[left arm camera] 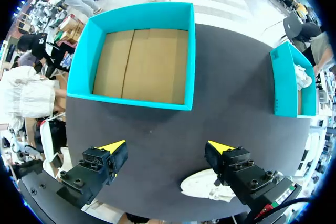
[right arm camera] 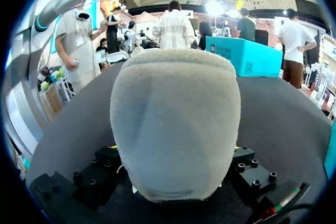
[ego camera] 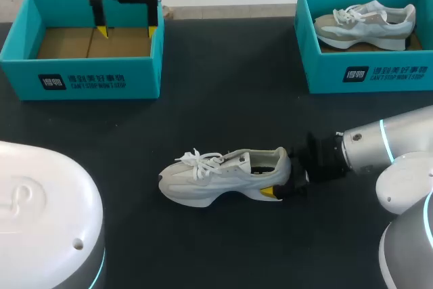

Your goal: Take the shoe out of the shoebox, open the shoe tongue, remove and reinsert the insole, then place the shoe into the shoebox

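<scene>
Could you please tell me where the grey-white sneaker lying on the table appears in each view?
Head view: the grey-white lace-up sneaker lies mid-table, heel in the right gripper.
Left wrist view: sneaker beside one finger of the left gripper.
Right wrist view: its heel fills the space between the fingers.
Shared landmark: the empty teal cardboard box.

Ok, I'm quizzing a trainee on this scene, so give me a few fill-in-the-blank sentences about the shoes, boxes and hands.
1. The left hand hangs, fingers ____, above the left shoebox.
2. The left shoebox is ____.
3. The right hand grips the shoe on the table by its ____.
4. The right shoebox holds a second ____.
Missing words: open; empty; heel; shoe.
</scene>
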### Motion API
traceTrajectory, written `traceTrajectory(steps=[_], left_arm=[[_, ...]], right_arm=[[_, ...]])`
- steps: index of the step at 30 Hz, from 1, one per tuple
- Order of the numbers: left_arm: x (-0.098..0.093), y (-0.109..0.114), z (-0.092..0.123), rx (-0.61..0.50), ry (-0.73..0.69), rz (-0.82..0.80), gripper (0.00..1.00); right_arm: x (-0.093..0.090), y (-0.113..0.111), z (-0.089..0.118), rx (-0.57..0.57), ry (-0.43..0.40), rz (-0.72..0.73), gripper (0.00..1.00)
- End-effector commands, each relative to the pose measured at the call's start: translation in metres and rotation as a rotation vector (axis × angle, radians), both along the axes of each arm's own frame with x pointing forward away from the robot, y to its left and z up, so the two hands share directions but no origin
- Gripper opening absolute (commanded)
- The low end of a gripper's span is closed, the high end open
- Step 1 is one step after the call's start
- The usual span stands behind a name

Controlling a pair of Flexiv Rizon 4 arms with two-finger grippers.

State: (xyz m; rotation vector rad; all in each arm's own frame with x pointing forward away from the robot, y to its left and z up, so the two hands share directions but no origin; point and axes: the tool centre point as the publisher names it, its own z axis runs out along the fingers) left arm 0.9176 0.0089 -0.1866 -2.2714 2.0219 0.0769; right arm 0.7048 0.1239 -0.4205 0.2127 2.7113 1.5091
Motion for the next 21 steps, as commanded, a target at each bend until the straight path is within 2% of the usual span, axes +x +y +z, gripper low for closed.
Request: traceTrajectory(steps=[1, 10, 21], left_arm=[[0.0, 0.001, 0.001, -0.003, 0.001, 0.0, 1.0], [0.0, 0.001, 0.001, -0.003, 0.001, 0.0, 1.0], [-0.091, -0.064, -0.02, -0.037, -0.02, 0.02, 1.0]], right_arm=[[0.0, 0.006, -0.006, -0.003, 0.0, -0.003, 0.0], [0.0, 0.006, -0.006, -0.003, 0.0, -0.003, 0.0], [0.0, 0.006, -0.006, -0.003, 0.0, -0.003, 0.0]])
